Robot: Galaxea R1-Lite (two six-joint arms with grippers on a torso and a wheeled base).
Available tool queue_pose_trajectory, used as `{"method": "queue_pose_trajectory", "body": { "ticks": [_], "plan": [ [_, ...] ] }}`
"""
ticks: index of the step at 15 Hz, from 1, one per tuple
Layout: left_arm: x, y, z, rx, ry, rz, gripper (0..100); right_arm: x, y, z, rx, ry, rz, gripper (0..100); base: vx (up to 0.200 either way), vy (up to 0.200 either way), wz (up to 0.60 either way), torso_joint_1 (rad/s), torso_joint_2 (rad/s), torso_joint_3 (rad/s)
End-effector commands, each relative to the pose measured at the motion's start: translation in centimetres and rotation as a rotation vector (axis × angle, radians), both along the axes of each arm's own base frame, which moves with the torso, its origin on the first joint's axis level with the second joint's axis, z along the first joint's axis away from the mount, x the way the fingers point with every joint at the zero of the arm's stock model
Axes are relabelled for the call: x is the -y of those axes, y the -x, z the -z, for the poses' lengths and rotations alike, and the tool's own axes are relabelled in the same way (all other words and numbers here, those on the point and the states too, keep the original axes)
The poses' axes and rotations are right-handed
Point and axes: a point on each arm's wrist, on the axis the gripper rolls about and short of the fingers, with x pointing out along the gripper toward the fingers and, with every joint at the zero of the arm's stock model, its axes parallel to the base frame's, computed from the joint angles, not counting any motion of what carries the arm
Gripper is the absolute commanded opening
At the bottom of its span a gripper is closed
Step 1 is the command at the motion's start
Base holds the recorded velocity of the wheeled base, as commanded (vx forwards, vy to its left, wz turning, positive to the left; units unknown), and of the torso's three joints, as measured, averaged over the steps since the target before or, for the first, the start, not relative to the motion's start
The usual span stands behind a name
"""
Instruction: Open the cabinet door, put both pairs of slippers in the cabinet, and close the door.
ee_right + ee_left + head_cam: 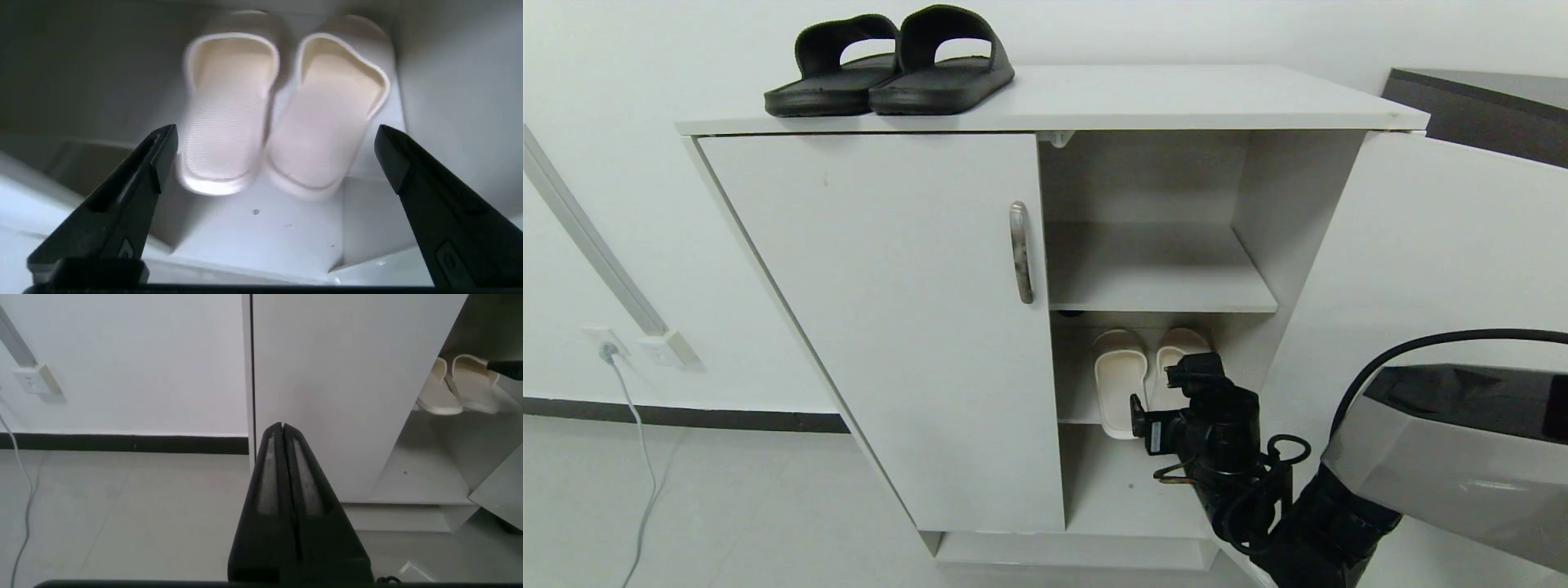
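Note:
A pair of black slippers (890, 65) sits on top of the white cabinet (1094, 98), near its left end. The left door (890, 327) is shut; the right door (1421, 269) stands swung wide. A pair of white slippers (1131, 371) (282, 106) (458, 380) lies side by side on the lower inner shelf. My right gripper (1172, 392) (276, 139) is open just in front of that pair, nothing between its fingers. My left gripper (282, 437) is shut and empty, low down, facing the closed left door.
The upper shelf (1152, 269) inside is bare, as is the bottom compartment (1119, 490). A metal handle (1021, 253) sits on the left door's edge. A wall outlet with a cable (605, 349) is at left. Dark furniture (1486, 106) stands behind the open door.

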Motion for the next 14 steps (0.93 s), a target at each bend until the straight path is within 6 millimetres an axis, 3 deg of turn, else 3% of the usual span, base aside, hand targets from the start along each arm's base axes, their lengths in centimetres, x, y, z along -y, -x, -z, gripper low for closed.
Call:
{"method": "queue_pose_trajectory", "body": {
  "ticks": [1,6,14],
  "plan": [
    [0.0,0.0,0.0,0.000,0.000,0.000,0,0.0,0.9,-0.8,0.008,-0.008,-0.015,100,0.000,0.000,0.00,0.000,0.00,0.000],
    [0.0,0.0,0.0,-0.002,0.000,0.001,0,0.4,1.7,-0.6,-0.012,0.011,-0.023,100,-0.200,0.000,0.00,0.003,0.00,0.004],
    [0.0,0.0,0.0,0.000,-0.002,0.004,0,0.8,2.1,-0.6,-0.002,0.008,-0.024,100,0.000,0.000,0.00,0.000,0.00,0.000]
  ]
}}
